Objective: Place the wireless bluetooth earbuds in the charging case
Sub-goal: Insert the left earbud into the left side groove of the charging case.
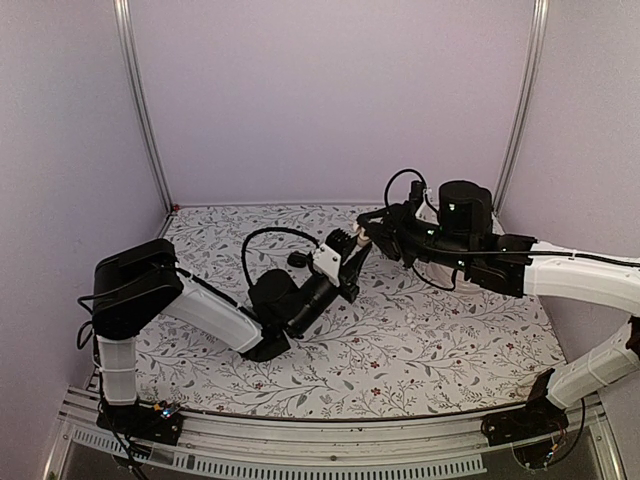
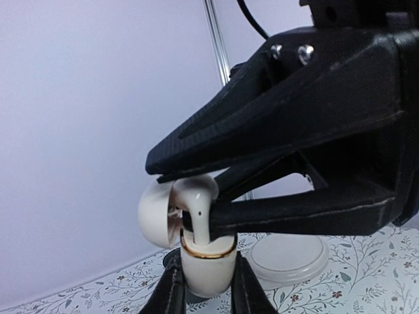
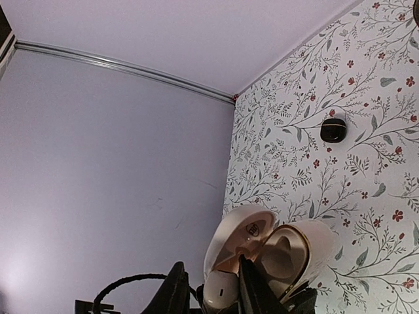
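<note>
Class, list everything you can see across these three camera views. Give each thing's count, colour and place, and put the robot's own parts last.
charging case: one, cream with a gold rim, lid open, held above the table
earbud: one, white, stem at the case's mouth
small black object: one, black with a thin gold line near the top, lying on the table; too small to identify
round disc: one, translucent white, on the table behind the case
table: one, white cover with grey leaves and red flowers
left gripper: one, black, clamped on the case body
right gripper: one, black, pinching the earbud
</note>
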### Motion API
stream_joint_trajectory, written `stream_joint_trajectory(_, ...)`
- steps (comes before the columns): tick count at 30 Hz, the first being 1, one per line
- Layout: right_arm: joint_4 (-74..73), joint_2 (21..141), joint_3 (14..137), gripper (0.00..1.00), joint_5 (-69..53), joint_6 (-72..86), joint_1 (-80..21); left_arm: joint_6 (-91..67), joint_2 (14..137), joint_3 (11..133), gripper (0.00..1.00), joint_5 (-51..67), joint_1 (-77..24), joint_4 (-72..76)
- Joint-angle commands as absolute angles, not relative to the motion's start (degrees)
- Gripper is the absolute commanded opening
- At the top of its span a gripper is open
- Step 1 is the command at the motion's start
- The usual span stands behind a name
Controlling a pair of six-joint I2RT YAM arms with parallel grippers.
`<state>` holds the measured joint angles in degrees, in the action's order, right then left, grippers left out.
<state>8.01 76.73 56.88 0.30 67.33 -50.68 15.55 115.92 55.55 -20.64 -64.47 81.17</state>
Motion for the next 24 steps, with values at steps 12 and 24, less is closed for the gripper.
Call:
stream_joint_trajectory(12,-4.88,77.35,59.45,0.29,3.22,64.87,-51.54,13.48,114.24,55.42,0.00,-19.03,-64.38,85.84)
stream_joint_trajectory(24,-9.59,77.32,61.57,0.30,4.66,63.94,-51.55,12.67,114.34,55.03,0.00,-19.09,-64.39,86.24)
